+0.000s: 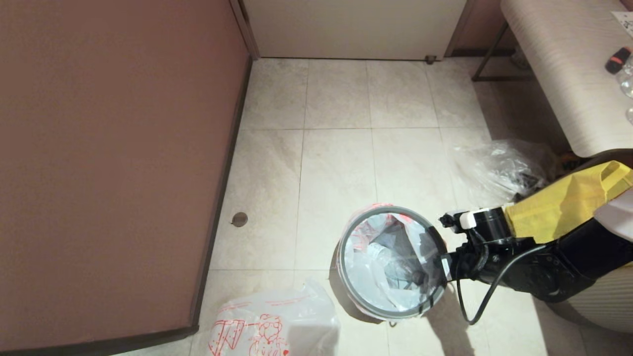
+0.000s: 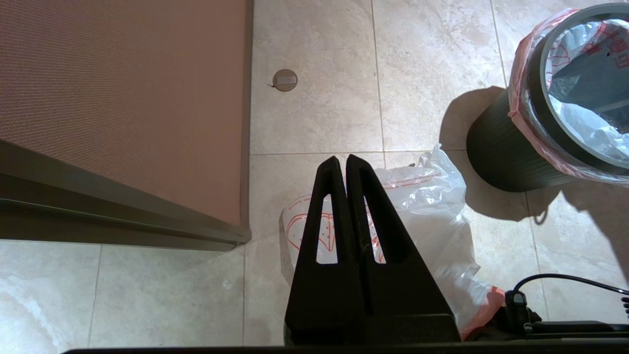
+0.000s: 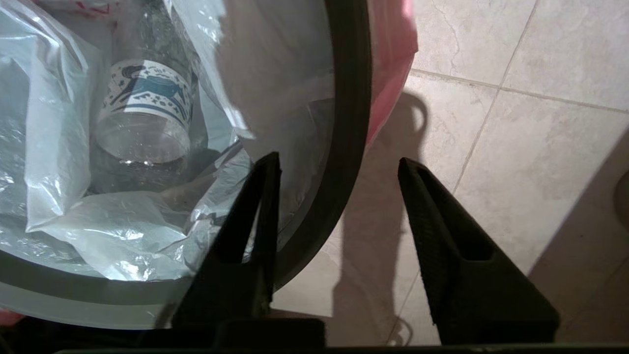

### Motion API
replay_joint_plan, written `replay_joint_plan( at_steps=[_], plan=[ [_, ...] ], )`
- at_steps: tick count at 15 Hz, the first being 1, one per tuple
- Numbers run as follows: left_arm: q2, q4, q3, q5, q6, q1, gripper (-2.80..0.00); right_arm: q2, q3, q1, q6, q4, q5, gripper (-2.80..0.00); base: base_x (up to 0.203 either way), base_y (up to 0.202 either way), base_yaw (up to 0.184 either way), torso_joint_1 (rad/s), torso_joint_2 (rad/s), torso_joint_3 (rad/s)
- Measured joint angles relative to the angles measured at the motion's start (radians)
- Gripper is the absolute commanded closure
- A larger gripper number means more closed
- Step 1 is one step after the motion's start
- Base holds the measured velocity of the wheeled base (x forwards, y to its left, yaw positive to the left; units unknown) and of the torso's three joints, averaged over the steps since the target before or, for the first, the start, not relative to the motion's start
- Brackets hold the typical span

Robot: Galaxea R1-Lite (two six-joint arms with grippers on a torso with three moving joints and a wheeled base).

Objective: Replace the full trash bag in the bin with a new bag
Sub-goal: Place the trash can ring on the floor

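Nothing swapped yet: milky-white full trash bag (image 1: 381,257) sits in round black bin (image 2: 501,147); right gripper (image 3: 339,167) spread astride grey rim hoop (image 1: 346,277); red-printed new bag (image 1: 277,321) waits near-left.

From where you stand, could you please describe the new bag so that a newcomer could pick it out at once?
Find the brown wall panel on the robot's left; near its lower corner, on the tiled floor, lies the new bag, beside the black bin. Unlike the clear crinkled bag farther off, it is milky white with red line drawings.
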Motion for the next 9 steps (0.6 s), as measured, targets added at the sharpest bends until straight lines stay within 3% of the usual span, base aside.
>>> replay_joint_plan(
  at_steps=[9],
  plan=[
    [0.0,0.0,0.0,0.0,0.0,0.0,0.0,-0.045,0.014,0.053,0.003,0.006,-0.037,0.0,0.0,0.0,0.0,0.0,0.0,0.0]
  ],
)
